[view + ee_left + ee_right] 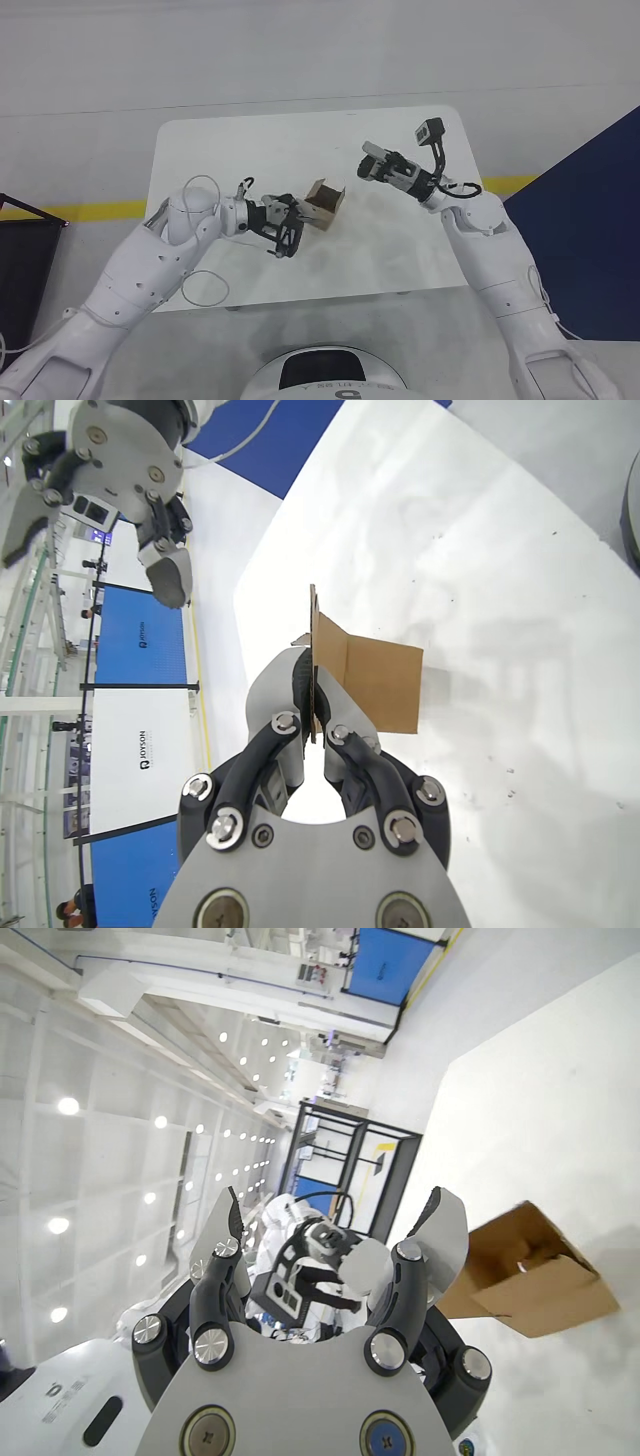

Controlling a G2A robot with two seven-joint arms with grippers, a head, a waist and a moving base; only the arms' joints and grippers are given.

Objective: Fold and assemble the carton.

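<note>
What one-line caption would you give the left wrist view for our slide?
Left claw pinches one wall of the open cardboard carton over the white table; right claw hangs open nearby.

Carton (326,199) at table (230,150) centre, left gripper (300,220) at its left edge, right gripper (368,165) apart rightward, seemingly raised.

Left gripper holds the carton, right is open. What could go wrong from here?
The left gripper pinches only one thin wall of the carton, so a push could twist it or pull it loose. The right gripper is open and apart from the carton; coming in off-line, it might crush a flap rather than fold it.
</note>
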